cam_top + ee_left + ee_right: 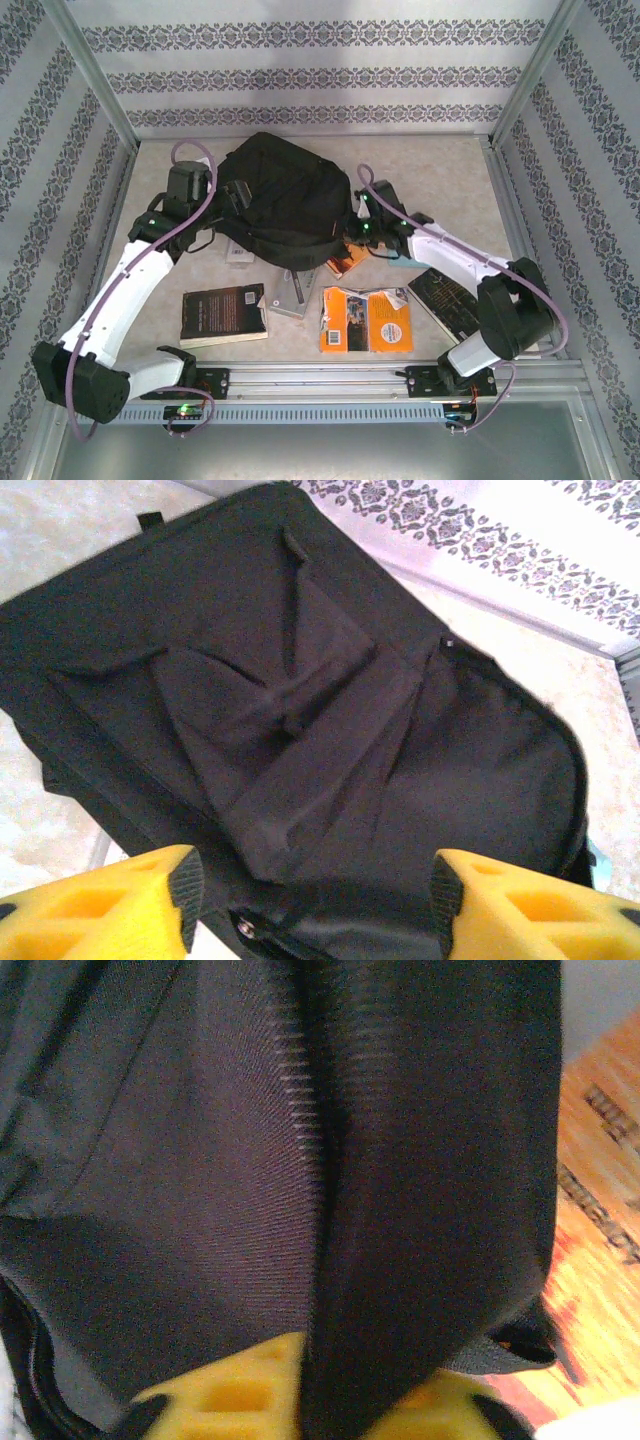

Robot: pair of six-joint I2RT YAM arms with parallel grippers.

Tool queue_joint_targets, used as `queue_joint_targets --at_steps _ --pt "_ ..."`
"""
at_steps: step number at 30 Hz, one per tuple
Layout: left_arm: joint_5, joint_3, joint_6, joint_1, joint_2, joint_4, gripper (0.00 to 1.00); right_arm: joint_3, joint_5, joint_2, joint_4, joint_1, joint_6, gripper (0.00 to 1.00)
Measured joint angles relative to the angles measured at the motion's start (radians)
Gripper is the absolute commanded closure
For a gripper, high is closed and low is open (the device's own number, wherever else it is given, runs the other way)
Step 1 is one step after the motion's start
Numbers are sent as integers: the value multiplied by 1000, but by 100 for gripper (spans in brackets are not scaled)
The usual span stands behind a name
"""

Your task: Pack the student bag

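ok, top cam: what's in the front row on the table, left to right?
dark book → grey flat item → orange book → black book, partly under the right arm. The backpack lies behind this row.

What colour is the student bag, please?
Black. The bag shows best in the left wrist view.
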Motion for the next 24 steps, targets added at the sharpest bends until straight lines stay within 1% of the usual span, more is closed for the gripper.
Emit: queue_joint_targets --at_steps 1,2,4,6,7,9,11,13,15,16,20,24 --pt "6 0 4 0 1 -3 35 -42 10 -16 21 0 7 50" --pt "13 1 7 0 10 -6 34 -77 21 -30 35 -1 19 44" --pt "33 2 18 -8 45 -9 34 -119 40 -49 66 -7 35 40" --pt "42 11 37 -35 98 -22 34 -150 62 -82 101 -16 60 31" --pt "43 23 48 -54 122 -35 33 -165 69 -102 119 -21 68 28" --pt "35 75 85 -120 187 -74 33 -204 86 -166 158 -39 93 27" --pt "28 137 120 -183 240 -99 33 -230 97 -219 191 -67 109 30" --pt "24 192 148 -233 277 -113 32 -233 103 -250 203 -96 119 36" --pt "24 243 176 -272 310 -122 32 -204 98 -248 189 -129 105 44" --pt "24 261 185 -283 321 -127 32 -182 93 -237 174 -140 100 45" --pt "24 312 215 -308 374 -137 32 -25 32 -118 108 -190 49 50" --pt "2 303 230 -309 384 -146 31 113 -5 1 34 -203 -25 51"
